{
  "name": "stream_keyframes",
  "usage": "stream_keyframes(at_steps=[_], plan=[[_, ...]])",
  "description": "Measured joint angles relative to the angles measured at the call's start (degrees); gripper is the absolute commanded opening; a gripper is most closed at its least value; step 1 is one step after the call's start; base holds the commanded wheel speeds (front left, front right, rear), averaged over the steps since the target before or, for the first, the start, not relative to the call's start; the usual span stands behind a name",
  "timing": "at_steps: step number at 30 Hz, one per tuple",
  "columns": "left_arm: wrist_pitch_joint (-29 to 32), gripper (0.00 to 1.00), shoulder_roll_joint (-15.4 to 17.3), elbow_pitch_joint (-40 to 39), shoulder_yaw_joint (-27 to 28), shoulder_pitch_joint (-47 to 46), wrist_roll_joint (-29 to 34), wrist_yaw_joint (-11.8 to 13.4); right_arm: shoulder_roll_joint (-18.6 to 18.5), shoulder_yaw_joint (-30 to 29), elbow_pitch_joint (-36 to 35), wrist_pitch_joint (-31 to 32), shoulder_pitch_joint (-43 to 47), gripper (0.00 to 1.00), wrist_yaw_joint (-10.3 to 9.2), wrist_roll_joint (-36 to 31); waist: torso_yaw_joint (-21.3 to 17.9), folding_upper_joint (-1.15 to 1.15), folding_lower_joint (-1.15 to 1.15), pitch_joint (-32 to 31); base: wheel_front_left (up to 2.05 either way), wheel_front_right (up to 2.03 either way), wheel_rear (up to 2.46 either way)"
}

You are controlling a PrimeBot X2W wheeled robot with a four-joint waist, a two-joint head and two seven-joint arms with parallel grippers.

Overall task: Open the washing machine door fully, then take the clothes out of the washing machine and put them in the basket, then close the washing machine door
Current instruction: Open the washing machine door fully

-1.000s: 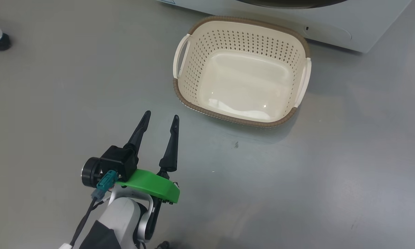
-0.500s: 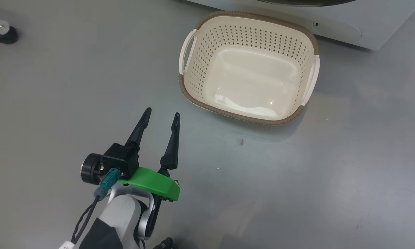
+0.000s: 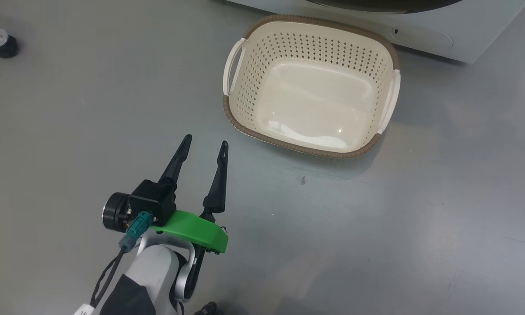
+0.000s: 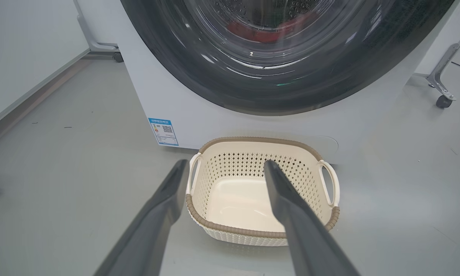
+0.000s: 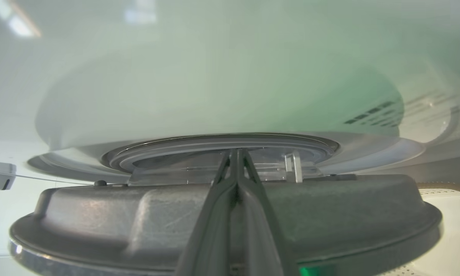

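Left gripper [image 3: 205,141] is seen low-left in head view, above the floor [image 3: 398,227]. Its 2 fingers are spread wide, nothing between them. It is pointed toward the basket [image 3: 288,146], near but apart.

Basket is set upright on the floor, just in front of the washing machine [image 4: 199,115], nothing inside.

Right gripper [image 5: 235,151]: 2 fingers pressed together, nothing pinched. Tips are seen over a grey moulded round part [image 5: 99,207] with clear plastic behind it; touching or a small gap cannot be told.

Washing machine door [image 4: 253,96] is seen from the left wrist across the drum mouth; latched or ajar cannot be told. Clothes [image 4: 268,34] are seen as red through the door glass, inside the drum.

Blue label sticker [image 4: 162,131] is located low on the machine front. 1 caster [image 3: 0,46] is seen far left in head view.
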Motion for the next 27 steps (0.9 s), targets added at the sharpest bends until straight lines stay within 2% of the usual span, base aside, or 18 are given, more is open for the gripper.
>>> stream_keyframes(at_steps=[13,21,27], plan=[[0.0,1.00,0.0,0.6,0.0,-0.1,0.6,0.0,0.3,-0.9,4.0,2.7,0.6,0.00,0.00,2.6,-0.2,0.00,0.00,-1.4,0.00,0.00,0.00],[0.0,1.00,0.0,1.0,0.2,-0.1,1.6,0.0,2.5,-0.3,5.4,4.6,2.7,0.00,0.11,3.5,-1.0,0.00,0.00,-3.1,0.00,0.00,0.00],[0.0,1.00,0.0,1.3,0.2,-0.1,1.9,0.0,3.1,-0.2,7.0,4.8,5.3,0.00,1.12,3.9,-1.5,0.00,0.00,-4.6,0.00,0.00,0.00]])
